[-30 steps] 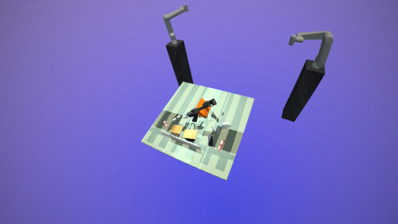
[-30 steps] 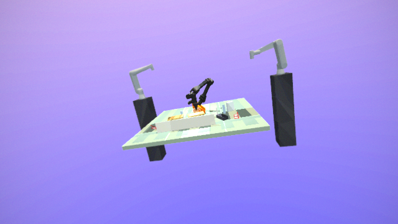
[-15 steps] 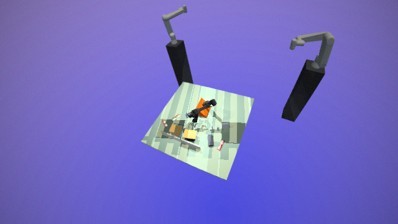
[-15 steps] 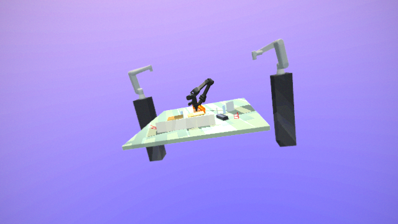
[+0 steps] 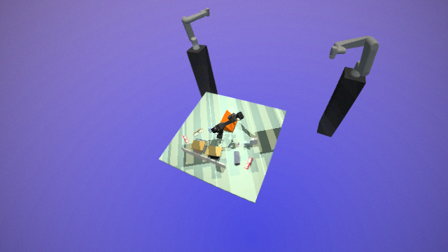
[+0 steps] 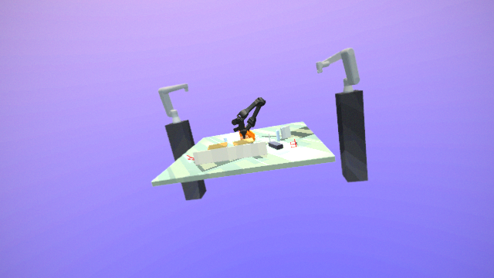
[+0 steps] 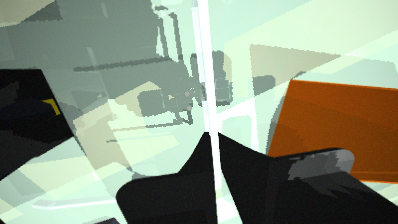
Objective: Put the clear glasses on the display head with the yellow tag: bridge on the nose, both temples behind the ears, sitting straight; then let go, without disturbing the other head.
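Note:
My gripper [image 5: 220,136] [image 6: 244,137] [image 7: 209,135] is shut on a thin, pale, see-through part of the clear glasses [image 7: 210,100]. In the wrist view this part runs upright between the black fingertips; the rest of the glasses' outline is hard to make out against the table. Two tan blocky shapes, a left one [image 5: 198,145] [image 6: 217,146] and a right one [image 5: 213,151] [image 6: 243,142], look like the display heads. The gripper is above the table, behind the right one. A small yellow mark [image 7: 52,106] shows on a black surface left of the fingers. Noses and ears cannot be made out.
A long pale wall [image 5: 203,157] [image 6: 228,154] stands in front of the tan shapes. An orange block [image 5: 227,120] [image 7: 340,130] is by the arm's base. A dark box [image 5: 236,157] [image 6: 275,145] and red glasses [image 5: 248,163] [image 6: 293,144] lie right. Brown glasses [image 5: 198,131] lie left.

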Tool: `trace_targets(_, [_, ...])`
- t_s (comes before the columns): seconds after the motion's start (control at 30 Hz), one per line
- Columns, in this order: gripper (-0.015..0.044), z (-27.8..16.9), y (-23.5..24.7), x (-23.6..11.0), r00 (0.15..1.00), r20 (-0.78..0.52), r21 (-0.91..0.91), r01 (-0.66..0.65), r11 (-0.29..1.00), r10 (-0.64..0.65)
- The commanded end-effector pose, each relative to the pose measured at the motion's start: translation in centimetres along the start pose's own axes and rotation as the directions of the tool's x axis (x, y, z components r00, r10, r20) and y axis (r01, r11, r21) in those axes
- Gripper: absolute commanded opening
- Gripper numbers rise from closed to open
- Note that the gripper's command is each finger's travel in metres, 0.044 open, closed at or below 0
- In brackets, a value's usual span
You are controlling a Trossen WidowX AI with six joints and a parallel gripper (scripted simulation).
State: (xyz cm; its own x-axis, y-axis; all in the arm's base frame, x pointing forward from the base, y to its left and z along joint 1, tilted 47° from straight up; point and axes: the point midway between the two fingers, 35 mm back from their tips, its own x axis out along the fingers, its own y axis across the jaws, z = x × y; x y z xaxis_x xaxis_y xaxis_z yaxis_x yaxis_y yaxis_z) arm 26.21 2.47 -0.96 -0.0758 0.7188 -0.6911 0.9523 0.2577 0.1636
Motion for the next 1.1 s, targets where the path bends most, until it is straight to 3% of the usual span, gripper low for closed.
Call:
trace_targets(0.0, [0.0000, -0.1, 0.7, 0.1, 1.000, -0.003, -0.002, -0.004, 1.000, 0.004])
trace_targets(1.07, [0.0000, -0.1, 5.2, 0.1, 1.000, -0.003, -0.004, -0.006, 1.000, 0.006])
